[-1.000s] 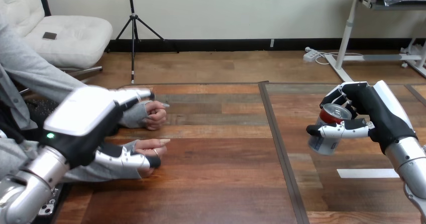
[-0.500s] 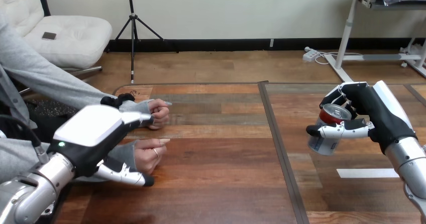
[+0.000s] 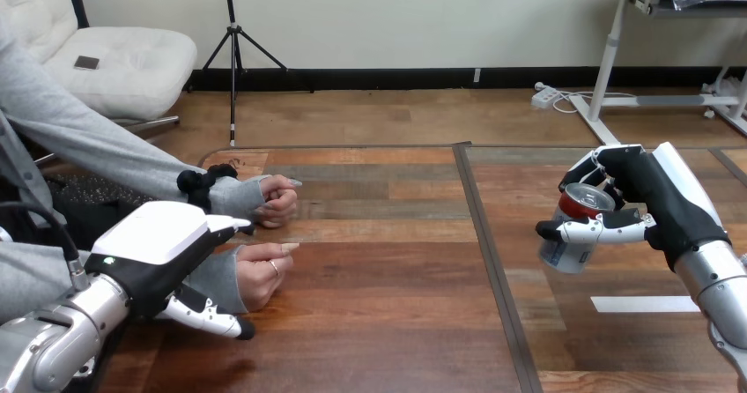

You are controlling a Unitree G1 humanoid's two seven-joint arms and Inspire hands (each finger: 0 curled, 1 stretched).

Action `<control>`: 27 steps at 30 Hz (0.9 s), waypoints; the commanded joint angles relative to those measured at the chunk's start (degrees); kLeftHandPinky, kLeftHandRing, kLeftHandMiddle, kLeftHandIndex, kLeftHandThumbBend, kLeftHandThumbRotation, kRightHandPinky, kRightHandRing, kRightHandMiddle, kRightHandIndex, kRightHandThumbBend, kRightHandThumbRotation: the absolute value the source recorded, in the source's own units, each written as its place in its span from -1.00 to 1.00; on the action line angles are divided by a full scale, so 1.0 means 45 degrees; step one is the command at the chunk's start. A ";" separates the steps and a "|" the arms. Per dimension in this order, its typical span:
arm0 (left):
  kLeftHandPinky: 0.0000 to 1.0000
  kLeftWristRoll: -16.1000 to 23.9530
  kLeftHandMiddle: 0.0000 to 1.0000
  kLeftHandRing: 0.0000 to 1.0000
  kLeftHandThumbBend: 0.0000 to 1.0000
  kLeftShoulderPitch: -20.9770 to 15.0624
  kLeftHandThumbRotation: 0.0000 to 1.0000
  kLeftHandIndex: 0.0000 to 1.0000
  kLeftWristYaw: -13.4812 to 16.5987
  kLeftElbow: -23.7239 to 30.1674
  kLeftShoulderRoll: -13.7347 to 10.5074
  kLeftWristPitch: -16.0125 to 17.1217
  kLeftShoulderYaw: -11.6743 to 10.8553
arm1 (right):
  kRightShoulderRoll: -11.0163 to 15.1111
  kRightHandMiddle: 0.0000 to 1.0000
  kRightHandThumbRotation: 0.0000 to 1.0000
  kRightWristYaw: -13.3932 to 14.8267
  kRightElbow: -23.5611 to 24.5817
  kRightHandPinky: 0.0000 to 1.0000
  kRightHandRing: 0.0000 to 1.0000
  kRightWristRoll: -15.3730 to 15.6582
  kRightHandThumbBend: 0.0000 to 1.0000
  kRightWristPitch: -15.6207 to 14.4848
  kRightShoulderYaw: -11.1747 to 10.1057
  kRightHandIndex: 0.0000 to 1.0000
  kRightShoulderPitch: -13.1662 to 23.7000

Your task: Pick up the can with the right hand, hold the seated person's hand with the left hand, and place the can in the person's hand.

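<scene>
The silver can [image 3: 573,233] with a red top hangs tilted above the right part of the table, and my right hand [image 3: 656,201] is shut on it, thumb across its front. My left hand [image 3: 157,250] is at the left, over the grey-sleeved wrist of the person's nearer hand [image 3: 262,270]. Its fingers [image 3: 227,226] lie straight along the far side of that wrist and its thumb [image 3: 211,319] reaches out on the near side, so it is open. The person's nearer hand rests on the table as a loose fist. The person's farther hand [image 3: 277,201] is also fisted, just behind it.
A dark seam [image 3: 490,261] runs front to back through the wooden table [image 3: 379,322]. A white tape strip [image 3: 645,304] lies on the table below my right hand. The person's arms reach in from the left edge.
My left hand has come down, from near the person's farther wrist to the nearer wrist. The right hand and can have held still.
</scene>
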State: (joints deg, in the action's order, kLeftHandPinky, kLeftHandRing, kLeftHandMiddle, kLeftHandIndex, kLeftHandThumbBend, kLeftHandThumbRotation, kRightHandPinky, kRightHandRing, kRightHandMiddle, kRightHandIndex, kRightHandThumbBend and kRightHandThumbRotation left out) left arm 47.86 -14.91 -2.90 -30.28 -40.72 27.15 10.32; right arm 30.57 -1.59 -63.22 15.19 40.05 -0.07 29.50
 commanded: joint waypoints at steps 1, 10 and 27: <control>0.58 0.0152 0.81 0.75 1.00 -0.1113 0.04 0.77 0.0120 -0.0251 -0.0401 -0.0399 0.0287 | 0.0123 -0.31 -1.00 0.0066 0.0554 -0.57 -0.48 -0.0415 0.64 0.0230 -0.0247 -0.13 0.0565; 0.58 0.0311 0.81 0.75 1.00 -0.1310 0.05 0.77 0.0761 -0.0912 -0.0388 -0.0527 0.0642 | 0.0137 -0.29 -1.00 -0.0206 0.0599 -0.54 -0.45 -0.0644 0.62 0.0186 -0.0264 -0.13 0.0557; 0.59 0.0437 0.81 0.75 1.00 -0.1523 0.12 0.76 0.1314 -0.1647 -0.0436 -0.0802 0.0985 | 0.0122 -0.28 -1.00 -0.0205 0.0449 -0.53 -0.43 -0.0768 0.63 0.0294 -0.0281 -0.14 0.0569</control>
State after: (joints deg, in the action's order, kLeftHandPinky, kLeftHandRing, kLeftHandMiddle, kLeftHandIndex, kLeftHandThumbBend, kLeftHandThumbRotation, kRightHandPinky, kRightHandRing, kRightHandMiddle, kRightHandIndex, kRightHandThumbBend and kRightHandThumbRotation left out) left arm 49.85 -16.96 0.80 -36.72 -41.07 23.81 13.96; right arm 30.57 -2.79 -63.21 13.40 40.04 -0.11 29.49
